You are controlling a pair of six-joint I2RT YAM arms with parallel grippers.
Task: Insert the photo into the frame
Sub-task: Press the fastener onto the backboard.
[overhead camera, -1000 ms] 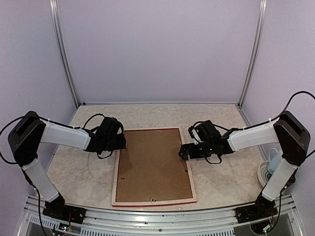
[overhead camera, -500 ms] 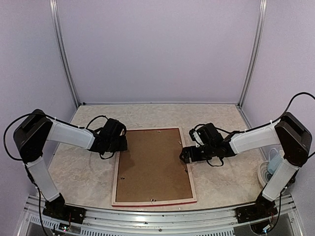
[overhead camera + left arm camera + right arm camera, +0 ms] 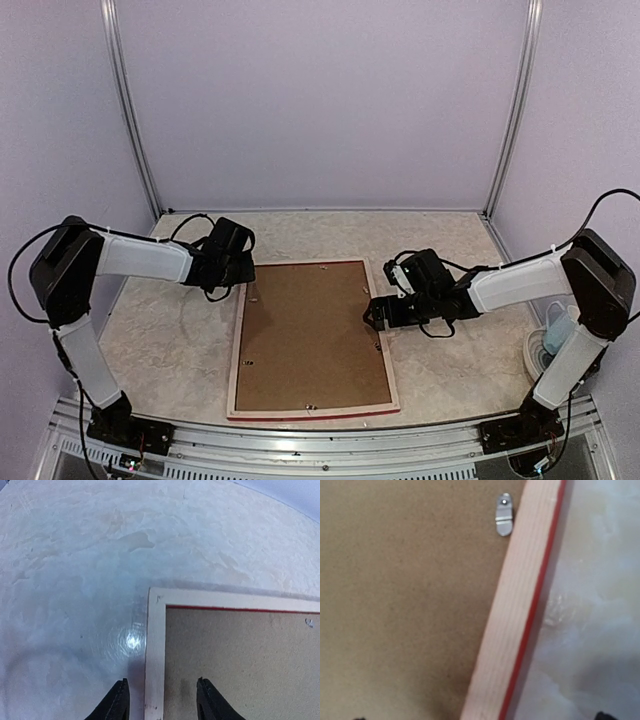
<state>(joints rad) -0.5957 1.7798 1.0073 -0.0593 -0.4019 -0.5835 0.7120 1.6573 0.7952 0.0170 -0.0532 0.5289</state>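
Frame point(image 3: 236, 355) face-down; left gripper point(image 3: 161, 695) spread astride left rail, right gripper point(image 3: 377, 313) spread wide over right rail.

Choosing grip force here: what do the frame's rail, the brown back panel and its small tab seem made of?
Pale frame rail with red front edge: likely bare wood, faint lengthwise grain, matte.
Flat brown backing board: probably fibreboard, even speckled texture, no grain, matte.
Small silvery turn tab: looks like metal, shiny, with a rivet.

White arms point(image 3: 140, 258) with black joints point(image 3: 62, 270) (thin black cables point(image 3: 610, 192) looping).
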